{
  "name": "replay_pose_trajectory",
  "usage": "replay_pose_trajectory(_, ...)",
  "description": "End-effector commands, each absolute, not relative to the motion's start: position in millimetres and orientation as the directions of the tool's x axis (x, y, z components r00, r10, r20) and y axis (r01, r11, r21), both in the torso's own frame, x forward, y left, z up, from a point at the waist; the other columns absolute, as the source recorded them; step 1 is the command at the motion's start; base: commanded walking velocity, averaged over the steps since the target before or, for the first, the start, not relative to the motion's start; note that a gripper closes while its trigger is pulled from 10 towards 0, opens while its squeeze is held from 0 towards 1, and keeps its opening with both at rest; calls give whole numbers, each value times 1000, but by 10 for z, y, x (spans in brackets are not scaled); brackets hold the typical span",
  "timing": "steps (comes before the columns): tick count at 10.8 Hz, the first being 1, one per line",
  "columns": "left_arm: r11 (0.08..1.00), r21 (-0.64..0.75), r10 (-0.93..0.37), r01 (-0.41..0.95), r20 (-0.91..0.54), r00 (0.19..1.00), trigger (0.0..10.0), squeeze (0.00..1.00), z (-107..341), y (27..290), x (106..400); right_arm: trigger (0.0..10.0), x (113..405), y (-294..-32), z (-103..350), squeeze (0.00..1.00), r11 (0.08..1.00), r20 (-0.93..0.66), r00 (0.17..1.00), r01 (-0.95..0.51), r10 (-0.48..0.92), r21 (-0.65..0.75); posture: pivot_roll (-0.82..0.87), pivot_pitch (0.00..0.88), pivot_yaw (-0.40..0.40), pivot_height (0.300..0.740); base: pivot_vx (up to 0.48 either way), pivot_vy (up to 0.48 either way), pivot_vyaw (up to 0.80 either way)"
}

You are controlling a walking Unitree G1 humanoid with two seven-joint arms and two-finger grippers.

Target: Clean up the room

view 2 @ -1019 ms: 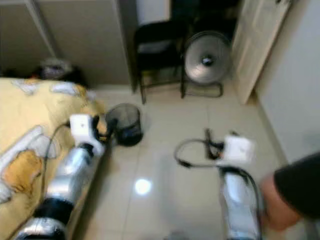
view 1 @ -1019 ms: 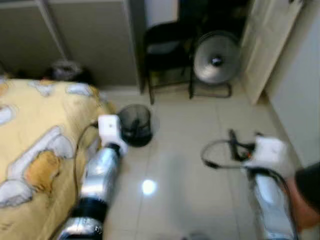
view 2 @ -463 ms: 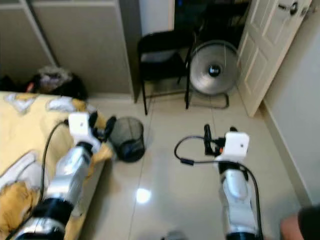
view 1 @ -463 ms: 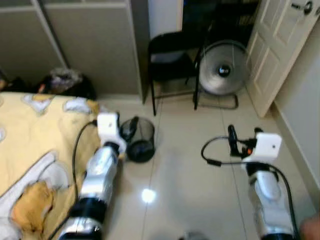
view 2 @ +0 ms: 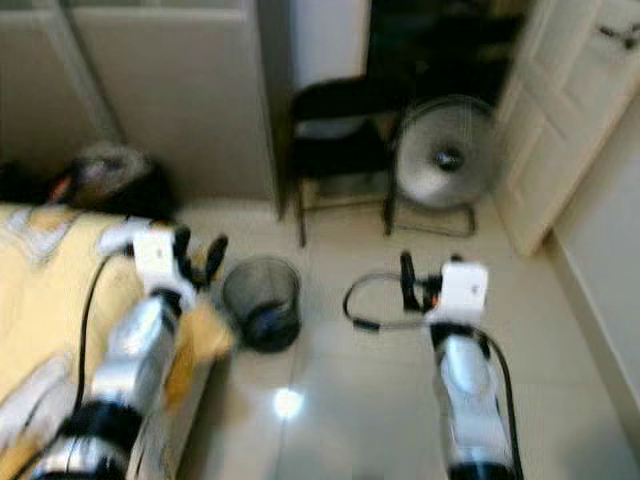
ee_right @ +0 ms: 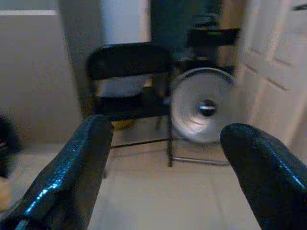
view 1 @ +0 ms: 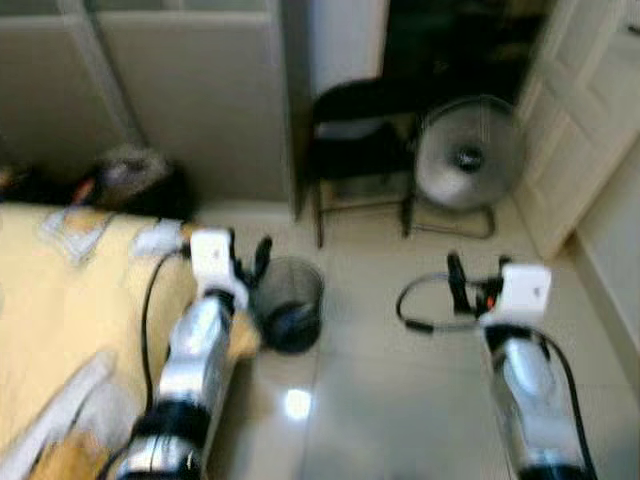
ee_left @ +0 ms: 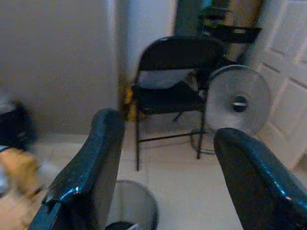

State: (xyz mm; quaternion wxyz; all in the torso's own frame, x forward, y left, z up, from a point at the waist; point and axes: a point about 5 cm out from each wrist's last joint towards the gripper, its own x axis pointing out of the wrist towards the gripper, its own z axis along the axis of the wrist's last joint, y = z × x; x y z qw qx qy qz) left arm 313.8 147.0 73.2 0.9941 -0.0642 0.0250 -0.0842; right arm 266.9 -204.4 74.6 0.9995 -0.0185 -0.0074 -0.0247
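Ahead on the tiles, one wastebasket (view 1: 292, 312), one folding chair (view 1: 362, 140), one fan (view 1: 468, 160); both grippers' jaws wide apart, empty.

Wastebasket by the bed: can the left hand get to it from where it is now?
Probably yes. The left hand hangs open short of the wastebasket, well above its rim, with nothing between them. The yellow bed lies on the hand's other side, so the way looks free.

Head and wrist views toward fan (view 1: 467, 153)
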Motion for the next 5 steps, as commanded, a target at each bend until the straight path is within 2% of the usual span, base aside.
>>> replay_pose_trajectory(1,971,-131,-207,202,-28,978,10000,0,773,1365,3173,10000,2647,-2149,763,322,996,14,996,84,-83,-43,-224,0,62,740,480,0,-631)
replay_pose_trajectory(5,964,-139,-232,225,-33,972,10000,0,772,1316,3191,10000,2581,-2136,740,322,994,11,996,90,-89,-56,-240,0,74,740,480,0,-673)
